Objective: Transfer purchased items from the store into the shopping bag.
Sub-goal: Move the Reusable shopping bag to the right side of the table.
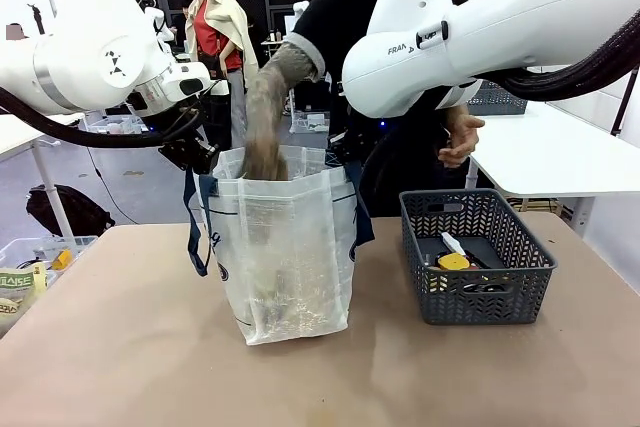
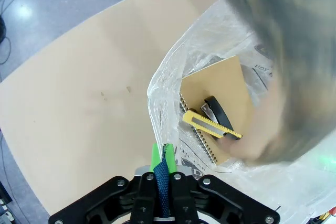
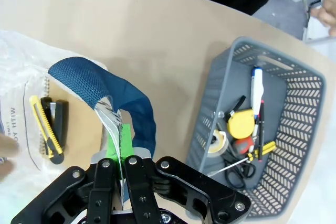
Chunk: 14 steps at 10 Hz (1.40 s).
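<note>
Now | left gripper (image 2: 161, 156), right gripper (image 3: 119, 140) clenched on shopping bag (image 1: 290, 257) | person's hand (image 2: 270, 132) blurred inside

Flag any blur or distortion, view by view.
Left wrist view: the person's arm is a motion-blurred smear over the shopping bag; the yellow cutter is sharp. Front view: the hand in the bag is slightly blurred. Right wrist view: crisp, basket sharp, table edge bowed by the wide lens.

Front across; wrists above shopping bag (image 1: 285, 247)
</note>
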Tool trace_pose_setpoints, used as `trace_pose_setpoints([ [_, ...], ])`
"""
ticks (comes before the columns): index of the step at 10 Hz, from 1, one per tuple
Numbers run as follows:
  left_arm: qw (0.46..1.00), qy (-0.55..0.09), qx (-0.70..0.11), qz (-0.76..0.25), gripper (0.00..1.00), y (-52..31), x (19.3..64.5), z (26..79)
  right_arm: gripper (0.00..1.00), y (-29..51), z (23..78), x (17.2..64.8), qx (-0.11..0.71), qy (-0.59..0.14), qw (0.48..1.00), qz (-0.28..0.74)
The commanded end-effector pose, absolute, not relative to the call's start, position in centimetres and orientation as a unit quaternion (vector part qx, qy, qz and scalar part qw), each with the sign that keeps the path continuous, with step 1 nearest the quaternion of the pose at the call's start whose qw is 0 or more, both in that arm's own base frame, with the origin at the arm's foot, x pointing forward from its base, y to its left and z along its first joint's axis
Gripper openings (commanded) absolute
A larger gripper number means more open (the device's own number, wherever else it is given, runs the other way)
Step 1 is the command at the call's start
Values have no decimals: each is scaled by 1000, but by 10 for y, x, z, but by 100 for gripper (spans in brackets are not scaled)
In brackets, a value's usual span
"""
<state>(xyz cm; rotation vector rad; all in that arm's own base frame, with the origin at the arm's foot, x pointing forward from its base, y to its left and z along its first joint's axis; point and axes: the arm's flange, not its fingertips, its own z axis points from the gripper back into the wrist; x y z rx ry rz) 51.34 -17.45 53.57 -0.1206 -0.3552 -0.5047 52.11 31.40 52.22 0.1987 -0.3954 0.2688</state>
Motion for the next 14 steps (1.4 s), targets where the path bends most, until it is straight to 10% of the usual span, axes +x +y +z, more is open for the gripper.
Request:
trace_pose_setpoints([
  [1, 953, -171, -61, -241, 0, -173, 511, 537, 0, 311, 520, 519, 104, -193, 967, 129],
  [14, 953, -171, -61, -241, 0, -173, 511, 537, 0, 311, 520, 519, 104, -193, 967, 129],
])
